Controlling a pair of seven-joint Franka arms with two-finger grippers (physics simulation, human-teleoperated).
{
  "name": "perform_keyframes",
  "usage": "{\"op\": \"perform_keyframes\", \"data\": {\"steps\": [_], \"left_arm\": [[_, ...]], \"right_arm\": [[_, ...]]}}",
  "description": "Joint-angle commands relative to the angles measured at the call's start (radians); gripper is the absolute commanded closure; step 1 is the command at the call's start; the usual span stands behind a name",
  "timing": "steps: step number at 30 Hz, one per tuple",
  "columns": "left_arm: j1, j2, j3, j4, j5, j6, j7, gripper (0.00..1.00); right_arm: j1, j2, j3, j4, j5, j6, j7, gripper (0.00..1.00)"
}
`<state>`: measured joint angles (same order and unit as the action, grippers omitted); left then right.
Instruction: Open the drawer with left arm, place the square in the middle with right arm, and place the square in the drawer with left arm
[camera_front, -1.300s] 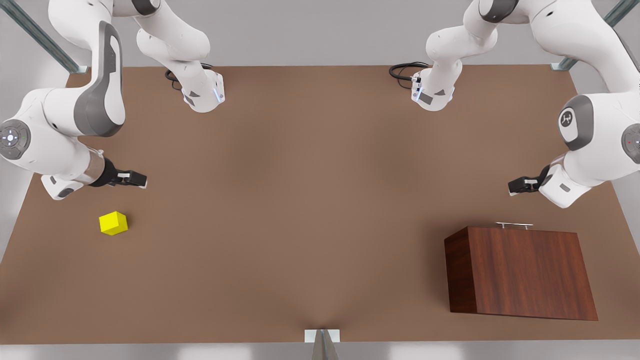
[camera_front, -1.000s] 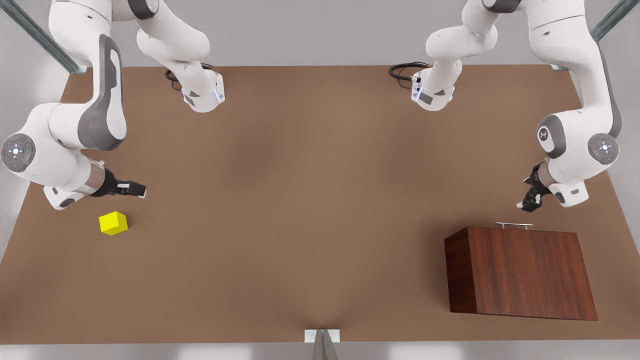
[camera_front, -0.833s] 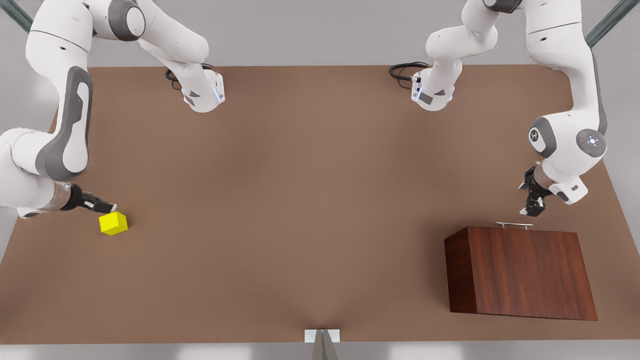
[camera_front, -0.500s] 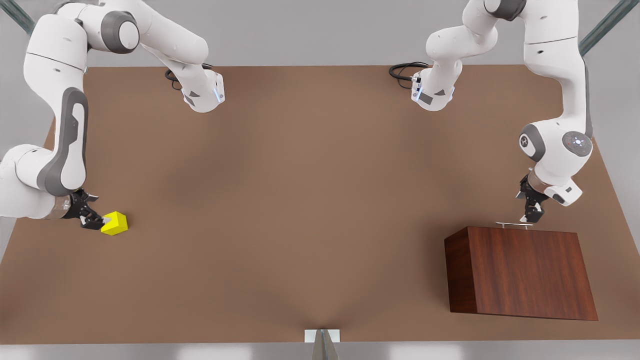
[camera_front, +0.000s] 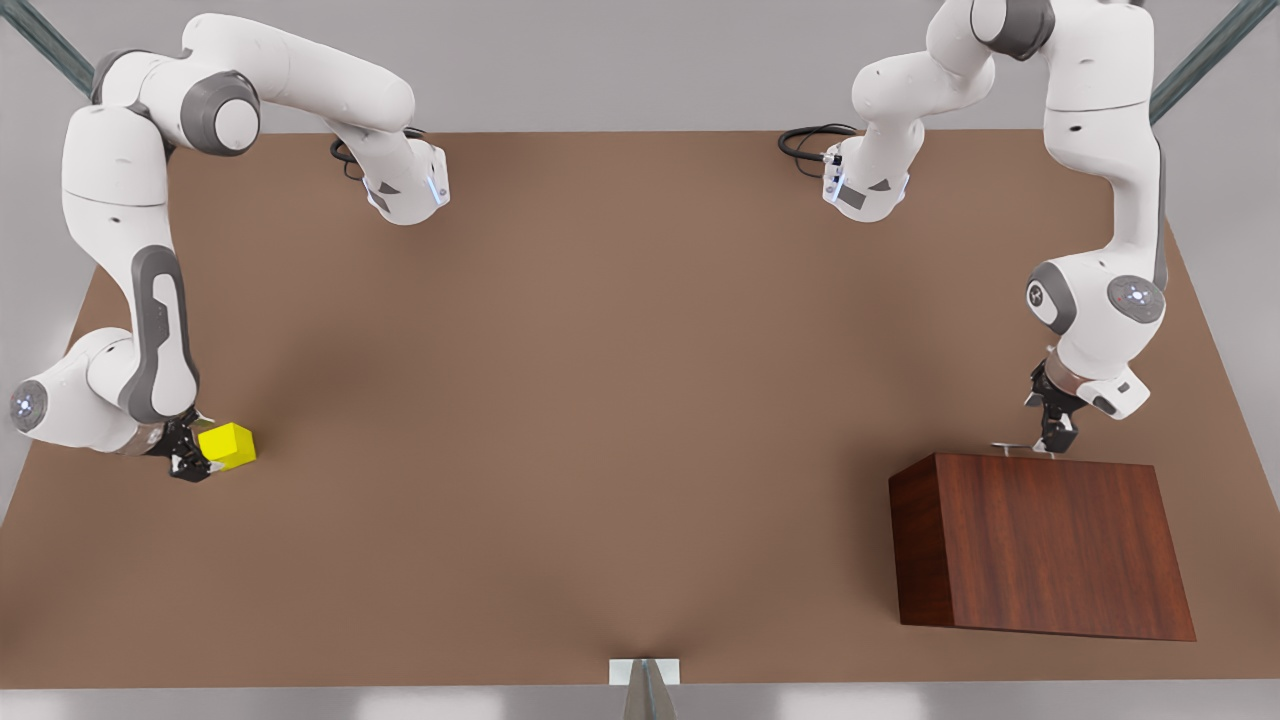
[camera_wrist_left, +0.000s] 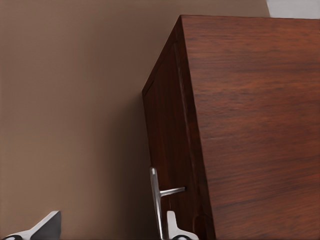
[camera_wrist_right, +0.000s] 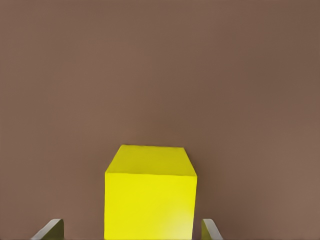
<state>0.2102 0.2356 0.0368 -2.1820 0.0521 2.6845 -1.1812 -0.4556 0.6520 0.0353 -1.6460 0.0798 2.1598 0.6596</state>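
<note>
The right gripper (camera_front: 190, 465) is sitting low over the table (camera_front: 600, 400), its fingers (camera_wrist_right: 50, 229) spread wide on either side of the square (camera_front: 228, 445), not yet gripping it. The left gripper (camera_front: 1050, 440) is hovering at the drawer's (camera_wrist_left: 170, 150) silver handle (camera_wrist_left: 157, 200), fingers open with the bar between them. The drawer is sitting closed in the cabinet (camera_front: 1040, 545).

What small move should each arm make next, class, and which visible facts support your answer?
Probably both tools should close. The left tool sits at the slim silver bar handle of the shut dark wooden drawer, its fingers open astride the bar. The right tool has its open fingers on either side of the small yellow cube, resting on the brown tabletop.
</note>
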Motion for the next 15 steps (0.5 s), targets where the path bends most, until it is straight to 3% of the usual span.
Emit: {"op": "perform_keyframes", "data": {"steps": [1,15], "left_arm": [[0.000,0.002,0.000,0.001,-0.001,0.002,0.000,0.00],[0.000,-0.053,0.000,-0.067,-0.001,-0.035,-0.009,0.00]], "right_arm": [[0.000,0.000,0.000,0.000,0.000,0.000,0.000,0.00],[-0.005,0.034,-0.002,-0.012,-0.026,0.026,-0.021,0.00]]}}
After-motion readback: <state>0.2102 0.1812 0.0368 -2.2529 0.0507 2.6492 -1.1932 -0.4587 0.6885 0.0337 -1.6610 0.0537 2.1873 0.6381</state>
